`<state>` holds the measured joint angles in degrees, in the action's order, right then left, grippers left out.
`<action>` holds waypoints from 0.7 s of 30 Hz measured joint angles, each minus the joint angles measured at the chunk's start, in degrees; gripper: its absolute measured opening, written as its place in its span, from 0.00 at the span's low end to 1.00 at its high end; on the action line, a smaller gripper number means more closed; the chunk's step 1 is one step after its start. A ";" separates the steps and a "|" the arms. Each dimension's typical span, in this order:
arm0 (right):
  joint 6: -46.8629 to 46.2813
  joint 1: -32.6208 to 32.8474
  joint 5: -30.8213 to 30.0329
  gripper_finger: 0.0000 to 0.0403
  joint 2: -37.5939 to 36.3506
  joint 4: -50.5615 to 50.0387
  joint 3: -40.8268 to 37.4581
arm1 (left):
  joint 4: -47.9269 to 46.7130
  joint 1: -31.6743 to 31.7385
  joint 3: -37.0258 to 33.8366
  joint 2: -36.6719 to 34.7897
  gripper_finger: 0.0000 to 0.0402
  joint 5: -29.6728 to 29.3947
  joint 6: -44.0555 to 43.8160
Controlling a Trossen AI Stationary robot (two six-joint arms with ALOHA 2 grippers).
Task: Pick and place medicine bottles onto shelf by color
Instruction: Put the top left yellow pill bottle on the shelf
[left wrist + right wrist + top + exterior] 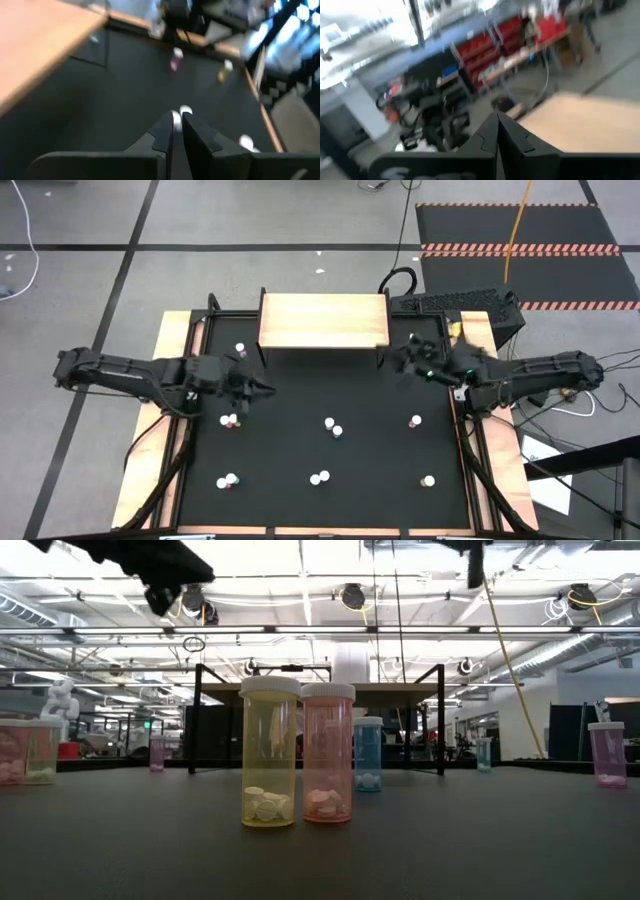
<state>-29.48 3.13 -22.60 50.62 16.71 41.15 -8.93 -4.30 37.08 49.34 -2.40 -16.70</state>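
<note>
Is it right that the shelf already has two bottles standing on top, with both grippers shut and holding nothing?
Not quite: the high view shows the shelf top bare, with the medicine bottles on the black mat. The rest holds: the left gripper and right gripper are shut and empty.

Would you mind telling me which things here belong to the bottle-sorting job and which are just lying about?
Job: small white-capped medicine bottles; light-wood shelf on black legs; left end effector; right end effector.
Lying about: black computer keyboard; white paper sheet.
</note>
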 joint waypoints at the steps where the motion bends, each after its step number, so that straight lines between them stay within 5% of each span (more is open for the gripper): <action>1: -0.91 1.07 -0.39 0.00 1.72 -0.87 0.86 | 1.20 -0.22 0.16 1.71 0.11 1.11 0.94; 6: 0.20 5.90 -4.48 0.00 9.31 -4.19 6.23 | 9.02 -2.50 0.41 8.95 0.21 3.89 4.12; 12: 17.61 8.41 -4.33 0.00 11.41 -3.58 9.55 | 15.01 -5.45 0.99 13.75 0.39 2.77 2.24; 15: 23.23 9.09 -5.20 0.00 9.82 -2.05 9.91 | 9.60 -6.37 4.09 14.06 0.42 -1.28 -3.45; 21: 19.32 8.86 -7.46 0.00 7.03 -6.99 9.98 | -18.84 -7.26 14.08 12.47 0.39 -3.69 -12.23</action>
<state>-10.16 12.00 -30.06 57.65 9.71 51.13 -27.77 -11.56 51.16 61.80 -6.09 -28.93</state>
